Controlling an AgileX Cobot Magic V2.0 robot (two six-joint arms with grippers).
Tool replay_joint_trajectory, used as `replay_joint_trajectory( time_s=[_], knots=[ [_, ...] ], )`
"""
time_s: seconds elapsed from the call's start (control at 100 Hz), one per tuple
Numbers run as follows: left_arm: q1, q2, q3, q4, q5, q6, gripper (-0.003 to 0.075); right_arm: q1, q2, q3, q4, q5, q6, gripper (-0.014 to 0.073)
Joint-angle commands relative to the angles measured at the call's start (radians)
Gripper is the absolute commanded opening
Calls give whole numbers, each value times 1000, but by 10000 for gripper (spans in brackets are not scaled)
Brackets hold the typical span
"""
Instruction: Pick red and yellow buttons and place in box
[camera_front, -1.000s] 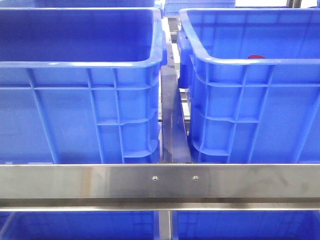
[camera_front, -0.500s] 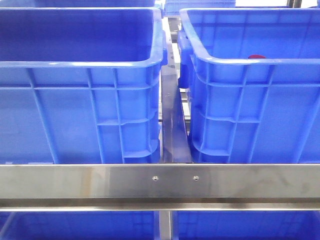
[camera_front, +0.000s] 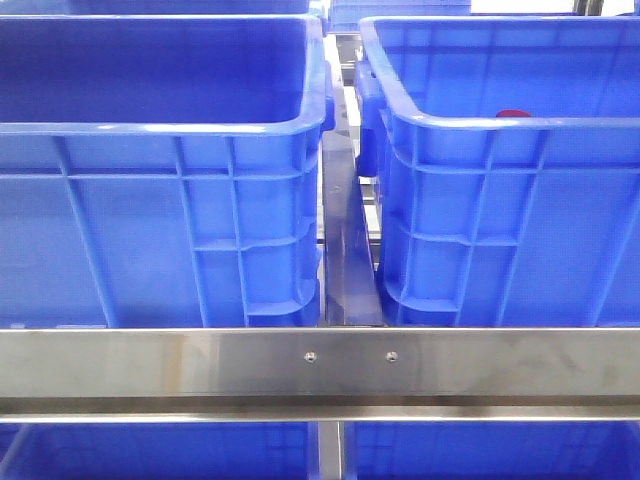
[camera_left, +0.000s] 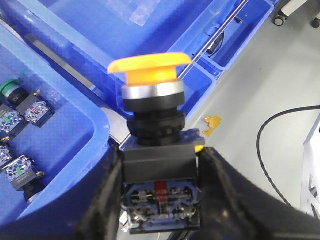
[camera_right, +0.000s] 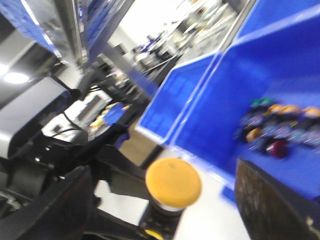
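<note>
In the left wrist view a yellow mushroom-head button (camera_left: 150, 70) stands upright, and my left gripper (camera_left: 161, 167) is shut on its black switch body. The right wrist view shows the same yellow button (camera_right: 173, 182) between the wide-apart fingers of my open right gripper (camera_right: 165, 172), which does not touch it. From the front, two deep blue boxes sit side by side, the left one (camera_front: 160, 128) and the right one (camera_front: 500, 125). A small red button (camera_front: 513, 113) peeks over the right one's near rim. Neither gripper appears in the front view.
A steel rail (camera_front: 320, 365) crosses in front of the boxes, with a narrow gap (camera_front: 345, 240) between them. A blue crate (camera_left: 95, 130) beside my left gripper holds several green-marked switches (camera_left: 15, 107). Another crate holds several mixed buttons (camera_right: 280, 127). A black cable (camera_left: 280, 150) lies on the floor.
</note>
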Motion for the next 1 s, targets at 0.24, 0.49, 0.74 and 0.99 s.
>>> replay_joint_trajectory(
  time_s=[0.24,0.49,0.74,0.99],
  knots=[
    [-6,-21,-27,1,-58,-4,-19,104,122,-96,67,91,52,599],
    [-6,-21,-27,1,-58,-4,-19,131,174,-128,67,104,69,593],
    [-6,-21,-27,1,-58,-4,-19,131,174,-130,61,118,92,395],
    [-6,-21,-27,1,-58,-4,-19,131,174,-130,53,134,97,236]
  ],
)
